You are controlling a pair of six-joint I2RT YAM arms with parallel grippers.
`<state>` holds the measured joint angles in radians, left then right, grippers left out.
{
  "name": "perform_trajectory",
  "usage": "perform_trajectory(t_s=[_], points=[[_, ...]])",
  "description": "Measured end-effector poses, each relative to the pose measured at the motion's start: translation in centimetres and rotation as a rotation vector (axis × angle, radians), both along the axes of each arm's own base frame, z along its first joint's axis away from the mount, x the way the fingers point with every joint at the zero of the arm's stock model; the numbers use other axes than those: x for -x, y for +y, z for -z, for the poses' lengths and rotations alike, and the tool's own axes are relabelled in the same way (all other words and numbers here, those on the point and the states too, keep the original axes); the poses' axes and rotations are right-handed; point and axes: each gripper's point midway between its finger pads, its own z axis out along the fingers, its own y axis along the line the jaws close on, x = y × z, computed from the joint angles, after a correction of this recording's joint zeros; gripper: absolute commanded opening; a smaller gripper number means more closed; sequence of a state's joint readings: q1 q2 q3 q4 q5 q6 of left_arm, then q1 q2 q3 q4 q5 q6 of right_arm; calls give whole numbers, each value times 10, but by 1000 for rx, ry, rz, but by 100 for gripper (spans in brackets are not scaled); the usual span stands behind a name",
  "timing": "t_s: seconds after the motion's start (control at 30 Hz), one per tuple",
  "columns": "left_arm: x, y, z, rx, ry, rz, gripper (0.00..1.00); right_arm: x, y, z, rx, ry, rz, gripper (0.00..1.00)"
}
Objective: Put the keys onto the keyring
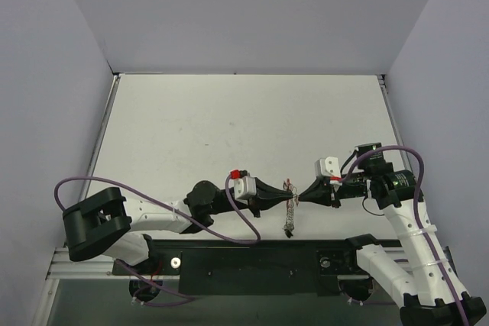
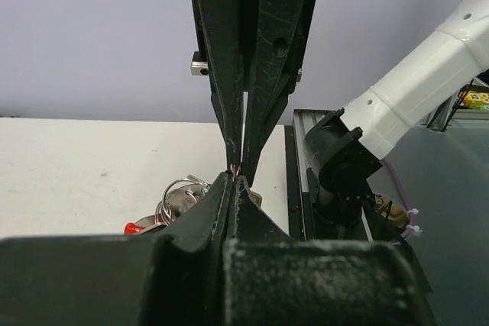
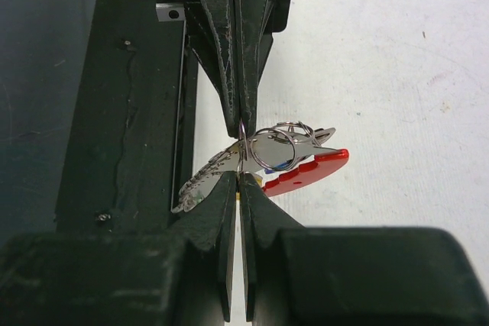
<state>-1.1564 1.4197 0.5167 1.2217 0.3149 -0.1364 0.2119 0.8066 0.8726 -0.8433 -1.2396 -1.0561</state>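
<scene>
My left gripper [image 1: 290, 198] and right gripper [image 1: 301, 197] meet tip to tip above the table's near edge. Both are shut on the thin wire of the keyring [image 3: 243, 143], which runs straight between the two pairs of tips. In the right wrist view my right gripper [image 3: 239, 177] pinches the wire from below and the left fingers [image 3: 233, 51] from above. Smaller silvery rings [image 3: 279, 144], a red-headed key [image 3: 309, 169] and a silvery key blade [image 3: 205, 179] hang beside the wire. The left wrist view shows my left gripper [image 2: 235, 178], the rings [image 2: 180, 193] and a red key head [image 2: 134, 228]. A silvery chain [image 1: 289, 223] dangles below.
A black base plate [image 1: 252, 261] on a metal rail runs along the near edge under the grippers. Purple cables [image 1: 229, 223] loop off both arms. The white table [image 1: 229, 127] is enclosed by grey walls at the left, back and right.
</scene>
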Motion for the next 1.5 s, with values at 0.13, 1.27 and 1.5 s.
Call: perform_trajectory(t_s=[0.13,1.27,1.5], points=[[5,5,-2,3,-35,13,0,7,3,-4,-32,21,-23,0],[0,4,21,-28,103,45,0,3,0,-1,11,4,-8,0],[-3,4,20,-28,104,38,0,2,1,-1,13,-1,-6,0]])
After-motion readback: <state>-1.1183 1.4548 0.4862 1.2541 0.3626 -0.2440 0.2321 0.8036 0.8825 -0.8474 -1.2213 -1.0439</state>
